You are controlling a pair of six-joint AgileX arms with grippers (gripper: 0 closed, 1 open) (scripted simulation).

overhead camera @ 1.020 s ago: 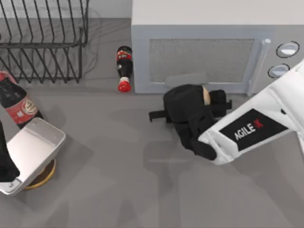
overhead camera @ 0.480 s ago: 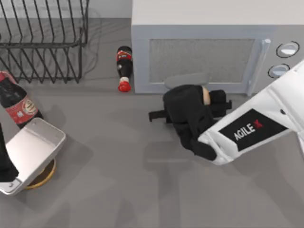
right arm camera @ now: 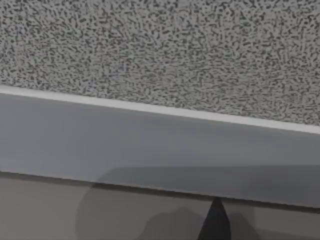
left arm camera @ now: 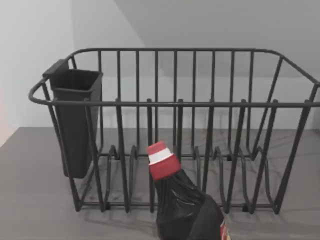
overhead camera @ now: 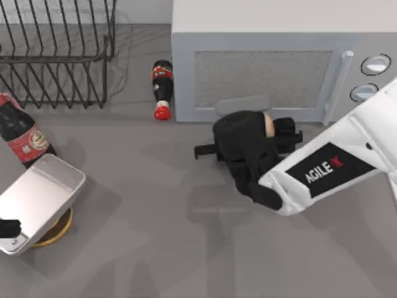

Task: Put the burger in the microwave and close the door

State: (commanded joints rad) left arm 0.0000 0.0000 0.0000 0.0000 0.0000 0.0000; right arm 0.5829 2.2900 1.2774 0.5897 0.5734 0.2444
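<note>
The light-grey microwave [overhead camera: 279, 37] stands at the back right with its door [overhead camera: 260, 77] shut, and the speckled window [right arm camera: 165, 55] is close up in the right wrist view. My right gripper [overhead camera: 268, 131] hangs just in front of the door's lower edge, left of the pale bar handle [overhead camera: 338, 87]. It holds no burger, and a tan sliver of the gripper shows between the black parts. One dark fingertip [right arm camera: 215, 222] points at the door's base. My left arm [overhead camera: 8, 227] shows as a black bit at the table's left edge.
A black wire rack [overhead camera: 56, 53] with a dark cup [left arm camera: 75, 120] stands at the back left. One cola bottle [overhead camera: 25, 133] lies near it, and a small one [overhead camera: 162, 87] beside the microwave. A metal tray [overhead camera: 43, 198] rests over a yellow-brown disc [overhead camera: 59, 231].
My left arm has drawn back toward the left edge, uncovering more of the metal tray. The right gripper has hardly moved.
</note>
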